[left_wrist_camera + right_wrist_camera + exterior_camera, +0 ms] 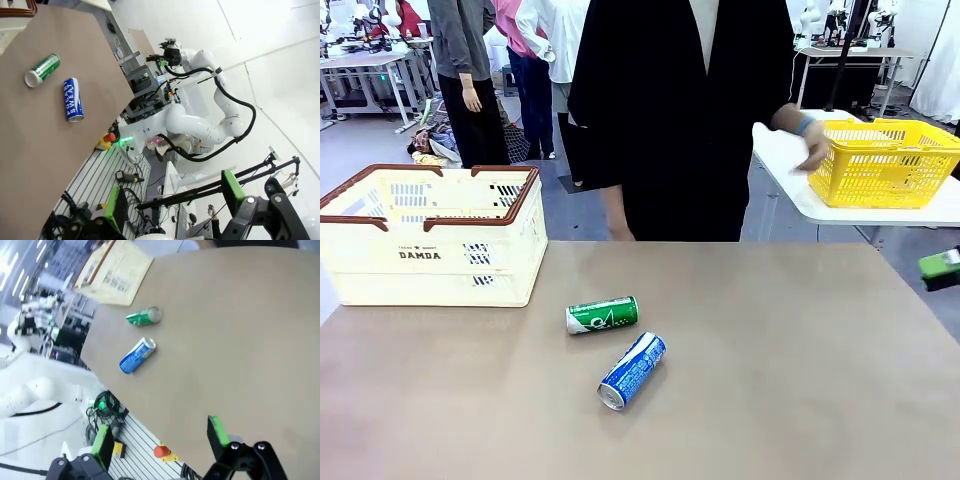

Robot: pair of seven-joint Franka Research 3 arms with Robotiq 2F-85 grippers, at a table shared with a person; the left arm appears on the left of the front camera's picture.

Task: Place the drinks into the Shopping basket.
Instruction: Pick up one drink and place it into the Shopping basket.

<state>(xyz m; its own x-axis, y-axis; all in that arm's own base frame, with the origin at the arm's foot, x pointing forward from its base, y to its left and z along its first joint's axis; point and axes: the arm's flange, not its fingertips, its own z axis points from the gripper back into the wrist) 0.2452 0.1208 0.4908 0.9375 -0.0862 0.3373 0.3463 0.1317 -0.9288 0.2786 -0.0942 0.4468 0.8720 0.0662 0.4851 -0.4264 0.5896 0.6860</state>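
Shopping basket sits upright at the left far part of the surface, DAMDA print facing the robot.

Both drinks are outside it, lying on their sides on the surface:
- green can: near the basket's front right corner, robot side of it, not touching.
- blue-and-white can: just on the robot side of the green can, farther from the basket, angled, close to the green one with a gap between.

Left end effector: fingers spread wide, nothing between them, off the surface edge, well apart from the basket.
Right end effector: fingers spread wide, nothing between them, over the surface edge, well apart from the basket.

Person stands beyond the basket's right end, across the surface. One hand is at the yellow mesh basket on a white side table; can't tell if it touches.
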